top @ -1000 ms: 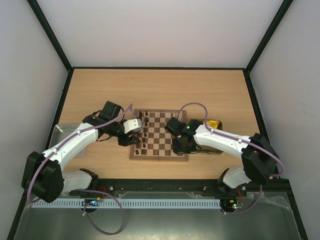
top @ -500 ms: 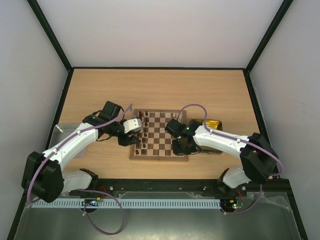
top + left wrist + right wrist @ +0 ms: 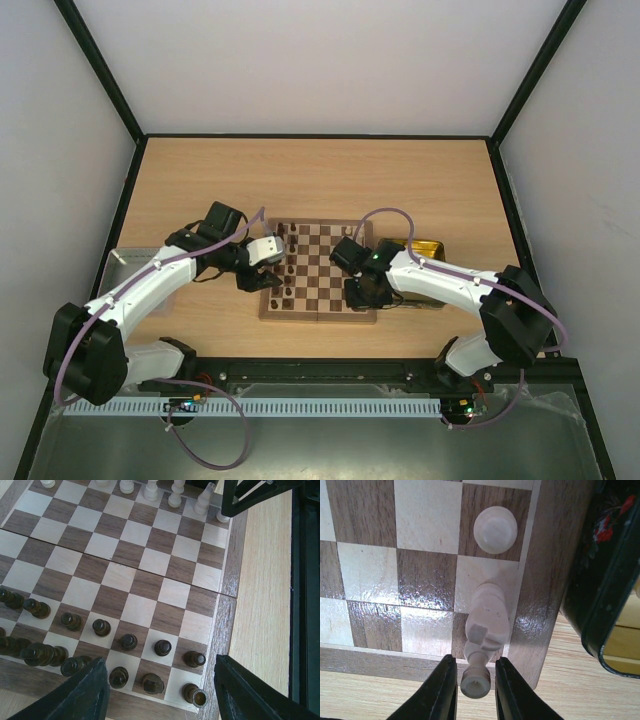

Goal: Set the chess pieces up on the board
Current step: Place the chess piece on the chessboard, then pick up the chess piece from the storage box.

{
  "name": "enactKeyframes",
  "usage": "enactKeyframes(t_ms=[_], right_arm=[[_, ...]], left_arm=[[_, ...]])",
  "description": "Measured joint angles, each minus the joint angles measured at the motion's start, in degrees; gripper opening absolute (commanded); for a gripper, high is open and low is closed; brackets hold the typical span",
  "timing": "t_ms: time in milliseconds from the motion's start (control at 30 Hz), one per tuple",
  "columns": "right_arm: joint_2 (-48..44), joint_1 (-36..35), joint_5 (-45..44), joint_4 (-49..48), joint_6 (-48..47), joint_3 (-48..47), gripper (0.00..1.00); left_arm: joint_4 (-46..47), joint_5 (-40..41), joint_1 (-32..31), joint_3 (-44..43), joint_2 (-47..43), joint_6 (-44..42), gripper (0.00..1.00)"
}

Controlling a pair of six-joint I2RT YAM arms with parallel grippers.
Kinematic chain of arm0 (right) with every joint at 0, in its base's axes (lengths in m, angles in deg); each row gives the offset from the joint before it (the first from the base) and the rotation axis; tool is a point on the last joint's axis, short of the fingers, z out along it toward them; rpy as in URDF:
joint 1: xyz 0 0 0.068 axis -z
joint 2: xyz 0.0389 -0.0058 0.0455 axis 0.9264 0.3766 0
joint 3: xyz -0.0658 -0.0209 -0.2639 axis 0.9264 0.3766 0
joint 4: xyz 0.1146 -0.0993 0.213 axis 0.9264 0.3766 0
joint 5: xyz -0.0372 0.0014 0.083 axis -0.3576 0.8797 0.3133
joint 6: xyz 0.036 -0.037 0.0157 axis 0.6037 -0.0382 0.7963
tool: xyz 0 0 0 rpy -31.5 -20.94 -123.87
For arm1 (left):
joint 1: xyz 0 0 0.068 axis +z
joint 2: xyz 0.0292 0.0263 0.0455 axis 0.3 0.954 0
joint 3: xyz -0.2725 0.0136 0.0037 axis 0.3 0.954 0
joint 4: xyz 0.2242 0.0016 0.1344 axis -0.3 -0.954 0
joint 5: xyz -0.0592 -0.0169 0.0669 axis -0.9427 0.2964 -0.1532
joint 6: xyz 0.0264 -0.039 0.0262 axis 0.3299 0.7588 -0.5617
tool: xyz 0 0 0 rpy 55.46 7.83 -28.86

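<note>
The board (image 3: 322,262) lies between my arms. In the left wrist view dark brown chess pieces (image 3: 129,641) stand in two rows along the near edge of the board (image 3: 150,555), and cream pieces (image 3: 175,494) line the far edge. My left gripper (image 3: 160,690) is wide open and empty above the dark corner pieces, and it shows in the top view (image 3: 270,284). My right gripper (image 3: 475,680) stands at the board's near right corner (image 3: 357,293). Its jaws flank the top of an upright cream piece (image 3: 475,684) with small gaps on both sides. A cream knight (image 3: 488,615) and pawn (image 3: 495,529) stand beyond.
A yellow tray (image 3: 428,247) sits right of the board, under my right arm; its dark painted rim (image 3: 605,585) is close to the right gripper. A clear tray (image 3: 135,262) lies at the table's left edge. The board's brown rim (image 3: 545,605) borders the corner square.
My right arm has shifted very slightly; the gripper stays at the board's near right corner. The left arm has not moved.
</note>
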Motion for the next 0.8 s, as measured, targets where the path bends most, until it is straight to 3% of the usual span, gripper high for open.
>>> enactKeyframes(t_ms=[333,567,800], right_arm=[[0.0,0.0,-0.3,0.5,0.0,-1.0,0.23],[-1.4,0.5,-2.9,3.6,-0.3,-4.9,0.24],[-6.3,10.1,-5.4,6.2,-2.1,-5.3,0.24]], left_arm=[[0.4,0.1,0.0,0.0,0.0,0.2,0.65],[0.4,0.6,0.0,0.0,0.0,0.3,0.83],[-0.2,0.6,0.0,0.0,0.0,-0.1,0.90]])
